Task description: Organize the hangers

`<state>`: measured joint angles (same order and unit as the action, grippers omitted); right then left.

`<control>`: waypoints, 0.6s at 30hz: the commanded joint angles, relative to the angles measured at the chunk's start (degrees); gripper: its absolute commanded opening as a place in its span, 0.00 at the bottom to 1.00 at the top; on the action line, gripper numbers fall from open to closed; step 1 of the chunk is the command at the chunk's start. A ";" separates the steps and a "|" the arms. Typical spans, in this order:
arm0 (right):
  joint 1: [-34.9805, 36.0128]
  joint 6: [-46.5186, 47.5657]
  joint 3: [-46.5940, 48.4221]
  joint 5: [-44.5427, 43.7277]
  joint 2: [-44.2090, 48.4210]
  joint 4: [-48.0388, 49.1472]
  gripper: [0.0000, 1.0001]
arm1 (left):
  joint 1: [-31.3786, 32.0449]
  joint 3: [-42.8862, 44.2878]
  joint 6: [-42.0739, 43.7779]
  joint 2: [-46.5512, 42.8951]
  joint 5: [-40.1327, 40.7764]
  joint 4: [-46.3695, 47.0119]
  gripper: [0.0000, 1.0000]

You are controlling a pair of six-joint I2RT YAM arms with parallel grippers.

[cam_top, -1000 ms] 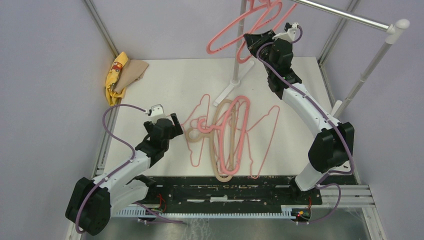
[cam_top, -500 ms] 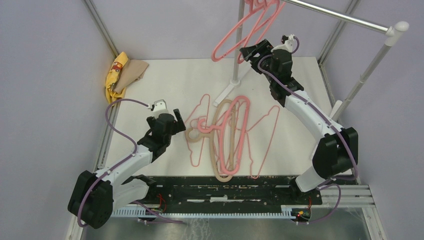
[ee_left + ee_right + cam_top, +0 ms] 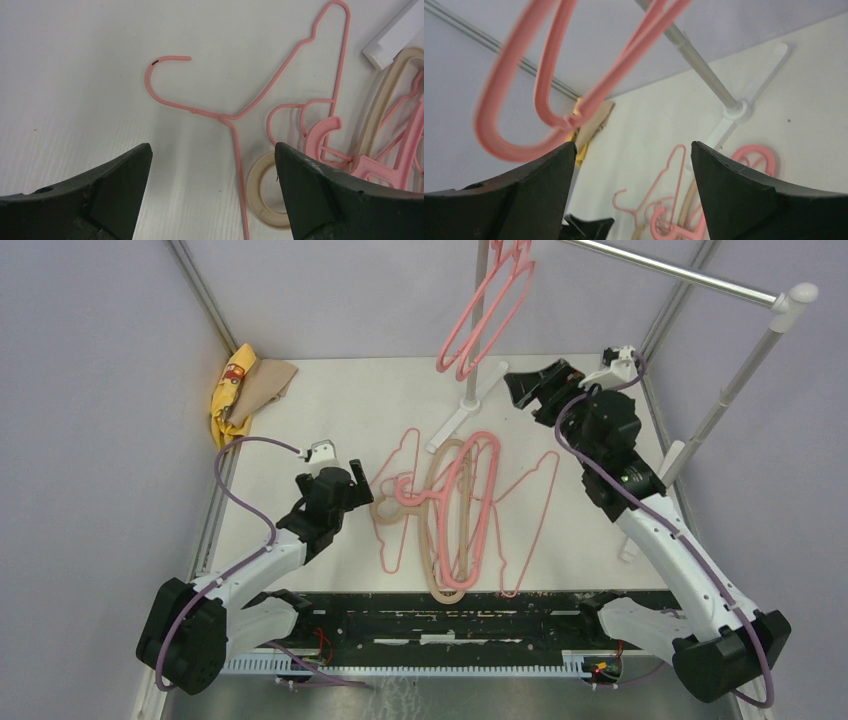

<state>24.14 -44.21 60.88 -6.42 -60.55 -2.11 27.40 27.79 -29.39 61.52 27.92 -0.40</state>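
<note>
The white surface (image 3: 330, 410) carries most of my trouble: a tangle of hangers (image 3: 455, 530) in the middle of the frame, with thick pink, beige and thin wire ones crossed over one another. At top centre the rail stand (image 3: 690, 272) bears the pink hangers (image 3: 487, 320) by their hooks. In my right wrist view they are smeared, which I read as swaying. My right fingers (image 3: 542, 388) sit just right of them, spread wide and holding nothing. If I reach in while they sway, I could knock a hook off the rail.

My left fingers (image 3: 345, 480), at the left edge of the tangle, are also wide apart and empty. They hover over the thin wire hanger (image 3: 235, 115), one shoulder of which runs down between my fingertips. Its hook (image 3: 160, 75) lies free on bare surface at the upper left of that view.

The risk is at the lower right, where its frame passes close by the beige hook ring (image 3: 262, 192) and the thick pink hook (image 3: 322, 137). I cannot tell whether they are threaded together. If they are, lifting drags the whole pile. The wire also lies flat and thin, so my fingers may close over it and miss.
</note>
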 commanded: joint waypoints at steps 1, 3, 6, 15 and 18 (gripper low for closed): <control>7.39 5.09 -7.13 -4.84 1.20 -9.48 0.91 | 0.14 2.61 4.03 0.14 -0.59 1.20 0.99; 12.54 5.83 -9.35 -6.08 -1.03 -11.35 0.89 | 0.14 2.38 3.77 0.01 -0.74 1.20 0.99; 19.81 5.81 -11.91 -6.15 -6.98 -12.01 0.84 | 0.23 1.89 3.48 -0.37 -0.94 1.15 0.99; 34.64 4.51 -9.10 -10.63 -24.56 -11.54 0.75 | 0.32 0.55 2.56 -3.07 -0.83 0.19 0.99; 35.08 2.08 -9.55 -10.79 -28.05 -10.04 0.68 | 0.37 0.14 2.39 -4.03 -1.00 -0.20 0.99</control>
<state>58.98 -39.55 48.97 -13.89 -86.00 -14.98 27.51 27.81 -29.39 59.70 26.81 -1.04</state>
